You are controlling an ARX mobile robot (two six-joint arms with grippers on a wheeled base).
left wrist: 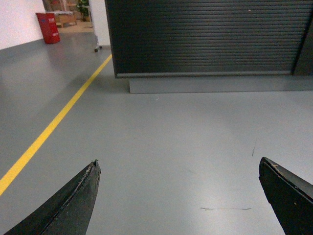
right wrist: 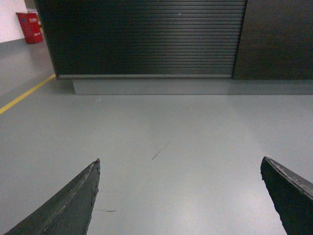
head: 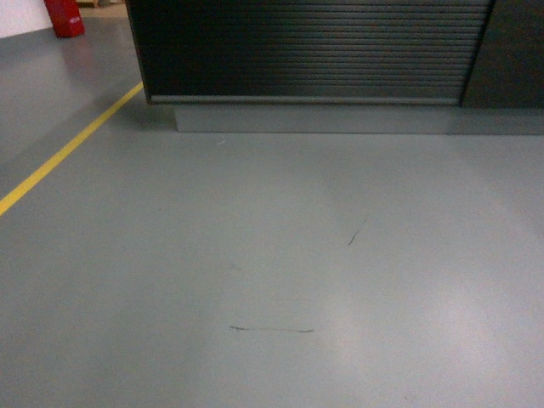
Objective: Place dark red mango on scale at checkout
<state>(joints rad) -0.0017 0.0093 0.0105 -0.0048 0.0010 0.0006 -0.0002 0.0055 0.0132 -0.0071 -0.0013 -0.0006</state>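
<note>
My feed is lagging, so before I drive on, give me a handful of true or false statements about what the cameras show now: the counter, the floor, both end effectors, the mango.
1. The checkout stands ahead, showing a dark ribbed front panel on a grey plinth. True.
2. The left end effector holds the dark red mango. False: its fingers stand wide apart with only bare floor between them, and no mango shows in any view.
3. A yellow line runs along the floor on the left. True.
4. The right end effector is shut. False: it is open and empty.
5. The scale is visible on the counter top. False: the counter top is out of frame, so no scale shows.
6. A red object stands far left by the wall. True.
</note>
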